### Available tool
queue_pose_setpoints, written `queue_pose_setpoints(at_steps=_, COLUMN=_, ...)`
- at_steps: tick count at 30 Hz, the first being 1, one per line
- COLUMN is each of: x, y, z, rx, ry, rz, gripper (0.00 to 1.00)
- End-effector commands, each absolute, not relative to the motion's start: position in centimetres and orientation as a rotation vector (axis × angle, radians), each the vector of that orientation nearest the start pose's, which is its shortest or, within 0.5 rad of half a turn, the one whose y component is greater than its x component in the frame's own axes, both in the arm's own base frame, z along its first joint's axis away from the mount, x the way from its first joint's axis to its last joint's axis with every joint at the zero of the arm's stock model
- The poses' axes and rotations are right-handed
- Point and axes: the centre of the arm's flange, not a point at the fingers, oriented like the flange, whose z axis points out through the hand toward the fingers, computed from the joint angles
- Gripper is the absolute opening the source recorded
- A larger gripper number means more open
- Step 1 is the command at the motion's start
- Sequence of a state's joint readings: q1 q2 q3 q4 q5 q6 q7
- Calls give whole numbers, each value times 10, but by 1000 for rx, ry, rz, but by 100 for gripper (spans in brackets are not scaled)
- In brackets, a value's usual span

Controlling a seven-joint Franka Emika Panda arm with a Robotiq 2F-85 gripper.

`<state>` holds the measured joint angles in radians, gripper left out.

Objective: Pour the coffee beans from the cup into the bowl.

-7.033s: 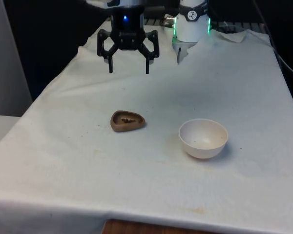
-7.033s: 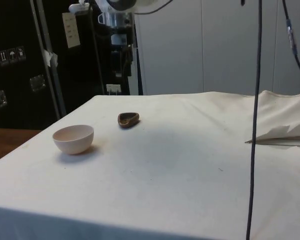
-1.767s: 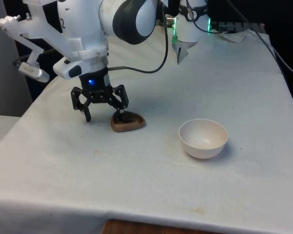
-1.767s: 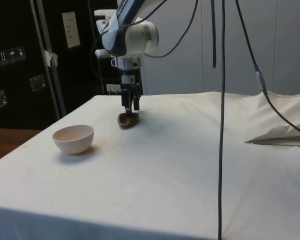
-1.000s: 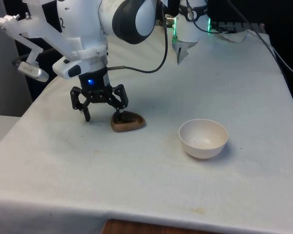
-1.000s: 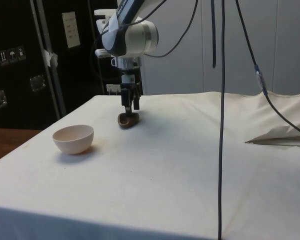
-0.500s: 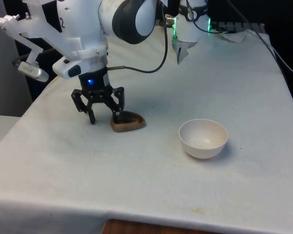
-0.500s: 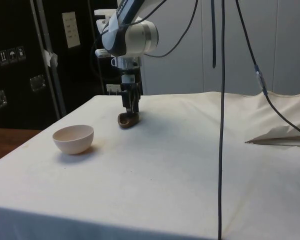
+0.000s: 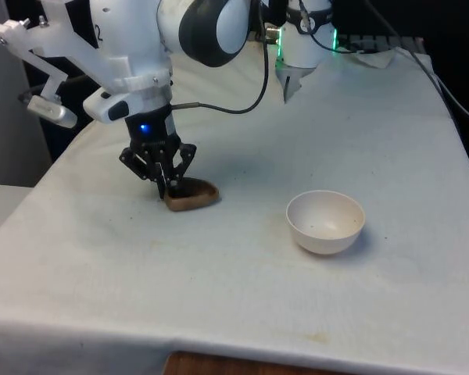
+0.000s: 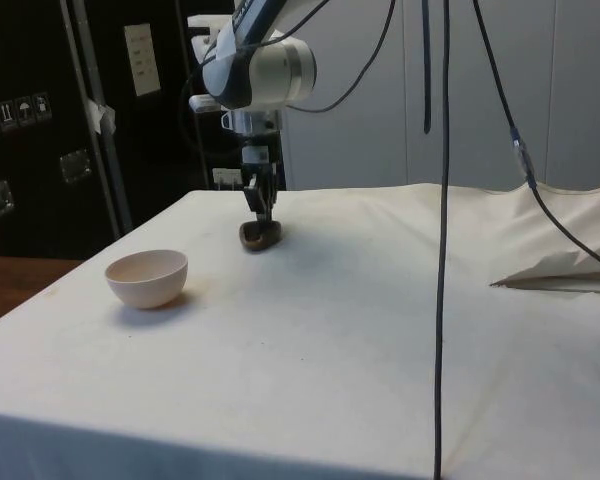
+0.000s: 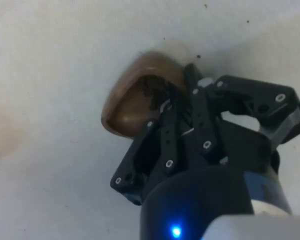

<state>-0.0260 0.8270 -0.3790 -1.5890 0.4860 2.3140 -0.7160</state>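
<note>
A small brown heart-shaped cup (image 9: 195, 196) sits on the white cloth at the front view's left, with dark coffee beans (image 11: 149, 91) inside. My gripper (image 9: 166, 190) points straight down, its fingers pinched on the cup's rim at the side away from the bowl. In the wrist view the gripper (image 11: 176, 107) has one finger inside the cup (image 11: 130, 102) and one outside its wall. The white bowl (image 9: 326, 222) stands empty to the front view's right, a good hand's width from the cup. From the side, the gripper (image 10: 260, 220) stands over the cup (image 10: 261, 236), with the bowl (image 10: 147, 277) nearer the camera.
A black cable (image 10: 443, 220) hangs down through the side view. Crumpled cloth (image 10: 570, 258) lies at that view's right. The table's near edge (image 9: 219, 344) runs along the front view's bottom.
The fingers have drawn together from wide open onto the cup's rim. The cup has slid a little towards the front view's left.
</note>
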Motion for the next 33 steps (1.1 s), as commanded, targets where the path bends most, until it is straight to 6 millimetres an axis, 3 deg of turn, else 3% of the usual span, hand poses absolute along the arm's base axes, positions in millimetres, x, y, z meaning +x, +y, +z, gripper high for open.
queue_pose_setpoints(at_steps=1, x=650, y=-233, z=167, rx=-3065, ry=-126, rz=-31, gripper=12)
queue_pose_setpoints(at_steps=3, x=650, y=-233, z=167, rx=-3063, ry=-124, rz=-30, gripper=12)
queue_pose_setpoints(at_steps=4, x=650, y=-233, z=168, rx=-3063, ry=-124, rz=-32, gripper=0)
queue_pose_setpoints(at_steps=21, x=651, y=-232, z=172, rx=-3062, ry=-128, rz=-33, gripper=0)
queue_pose_setpoints(at_steps=27, x=653, y=-233, z=191, rx=-3063, ry=-110, rz=-45, gripper=0)
queue_pose_setpoints(at_steps=28, x=653, y=-233, z=183, rx=-3062, ry=-117, rz=-48, gripper=0)
queue_pose_setpoints(at_steps=33, x=654, y=-233, z=208, rx=-3063, ry=-103, rz=-53, gripper=0)
